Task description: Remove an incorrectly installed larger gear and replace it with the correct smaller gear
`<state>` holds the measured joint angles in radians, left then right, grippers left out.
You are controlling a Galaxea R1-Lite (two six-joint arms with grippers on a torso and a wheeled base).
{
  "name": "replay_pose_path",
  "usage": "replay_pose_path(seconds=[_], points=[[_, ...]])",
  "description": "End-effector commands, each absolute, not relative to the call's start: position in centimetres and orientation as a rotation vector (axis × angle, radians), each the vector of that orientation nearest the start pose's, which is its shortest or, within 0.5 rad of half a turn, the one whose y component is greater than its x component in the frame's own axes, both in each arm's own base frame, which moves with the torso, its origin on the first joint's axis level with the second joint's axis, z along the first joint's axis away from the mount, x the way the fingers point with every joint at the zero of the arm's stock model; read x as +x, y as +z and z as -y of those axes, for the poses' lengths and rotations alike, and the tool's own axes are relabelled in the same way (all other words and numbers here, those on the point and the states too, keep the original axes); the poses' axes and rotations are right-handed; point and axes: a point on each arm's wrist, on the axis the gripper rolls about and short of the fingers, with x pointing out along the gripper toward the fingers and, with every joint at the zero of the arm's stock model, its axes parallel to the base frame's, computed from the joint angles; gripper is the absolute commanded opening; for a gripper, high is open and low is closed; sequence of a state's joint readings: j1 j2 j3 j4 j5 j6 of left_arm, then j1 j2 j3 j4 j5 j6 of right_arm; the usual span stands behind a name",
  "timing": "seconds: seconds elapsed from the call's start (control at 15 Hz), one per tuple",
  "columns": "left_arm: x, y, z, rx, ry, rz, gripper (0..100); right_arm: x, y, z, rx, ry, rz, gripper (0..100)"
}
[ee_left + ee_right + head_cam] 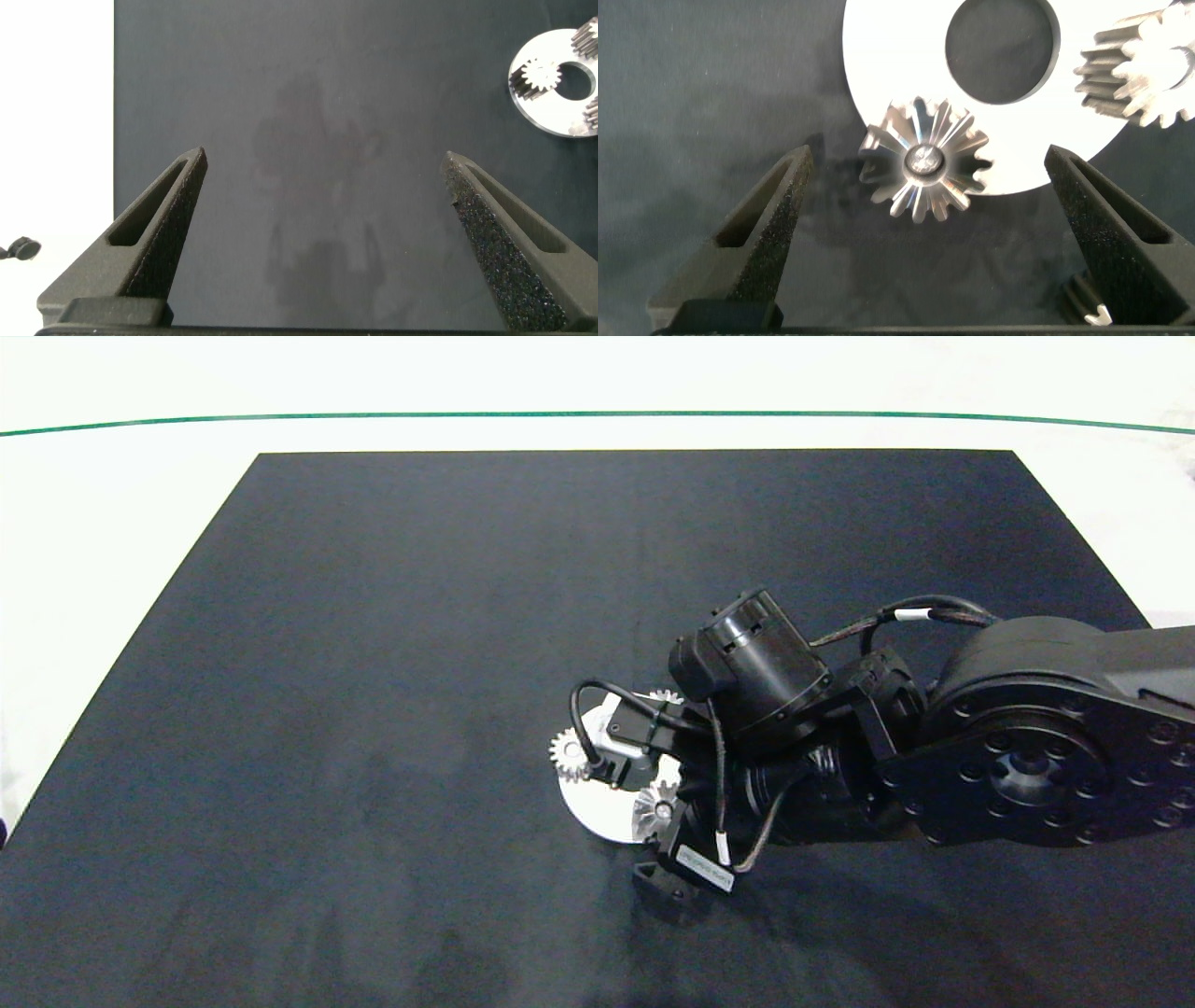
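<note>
My right pincer point(924, 233) hung wide open and empty, straddling the larger gear point(924, 161) on the disc's point(896, 56) rim, lined up to grip. Left pincer point(327, 233) open, idle, well apart.

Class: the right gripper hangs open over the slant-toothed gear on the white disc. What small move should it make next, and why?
Probably lower the right gripper and close on the larger gear. Its fingers are open, straddling that gear at the edge of the white disc, not yet touching it. The left gripper hangs open over bare mat, away from the disc.
</note>
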<state>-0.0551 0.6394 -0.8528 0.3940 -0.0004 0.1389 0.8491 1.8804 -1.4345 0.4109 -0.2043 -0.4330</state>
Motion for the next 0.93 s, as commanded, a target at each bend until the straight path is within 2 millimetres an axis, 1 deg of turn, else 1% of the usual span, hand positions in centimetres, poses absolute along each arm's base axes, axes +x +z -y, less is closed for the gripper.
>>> replay_pose_path(seconds=[0.07,0.53,0.67,0.93], points=[[1.37,27.07,0.08,0.144,-0.068,-0.177,100,23.69,20.30,-26.25,-0.833,0.763,-0.612,99],[1.19,27.12,0.07,0.144,-0.067,-0.169,100,24.02,19.72,-26.67,-0.841,0.756,-0.625,84],[1.11,27.12,0.06,0.144,-0.065,-0.166,100,23.92,19.67,-26.80,-0.844,0.759,-0.625,81],[1.08,27.09,0.06,0.144,-0.065,-0.166,100,23.84,19.63,-26.83,-0.852,0.747,-0.625,72]])
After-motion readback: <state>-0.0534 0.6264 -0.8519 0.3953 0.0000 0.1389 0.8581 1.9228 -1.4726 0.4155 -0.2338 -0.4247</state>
